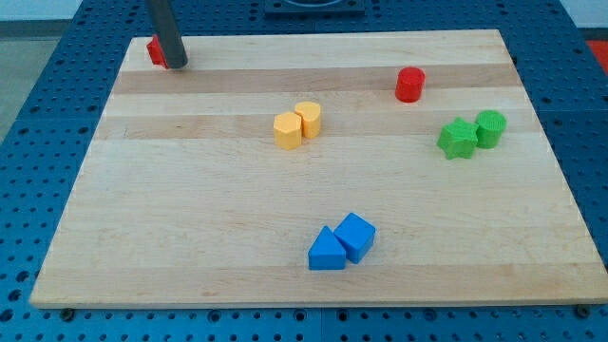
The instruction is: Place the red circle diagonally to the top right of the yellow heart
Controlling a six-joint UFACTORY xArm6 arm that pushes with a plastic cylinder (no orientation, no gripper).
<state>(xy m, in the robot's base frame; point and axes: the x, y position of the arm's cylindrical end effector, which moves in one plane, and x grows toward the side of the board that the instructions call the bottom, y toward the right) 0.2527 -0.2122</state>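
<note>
1. Wooden desk (pixel 190 237) fills most of the view, lying on a blue perforated surface (pixel 38 190). Grain runs side to side.
2. Dark rod comes down at the view's top left. My tip (pixel 177 65) sits on the desk near that corner.
3. No gripper on this arm, so nothing opens, closes or grips; the rod ends plain.
4. A red block (pixel 155 51) lies right against the rod, on its left side, partly hidden behind it. Shape cannot be made out. Tip appears to touch it.
5. Red circle (pixel 409 84), a short upright cylinder, stands in the upper right part of the desk, well apart from the tip and alone.
6. Two yellow blocks sit near the middle, a little above centre, touching each other. The left one (pixel 288 130) looks faceted; the right one (pixel 308 119) is rounder on top. Which of them is the heart I cannot tell for sure.
7. Red circle is to the right of the yellow pair and slightly higher in the view, with open wood between.
8. Two green blocks at the right edge, touching: a star-like one (pixel 458 139) and a rounder one (pixel 490 127) beside it, below the red circle.
9. Two blue blocks low in the middle, touching: a triangle (pixel 326 251) on the left, a cube-like piece (pixel 356 236) on the right.
</note>
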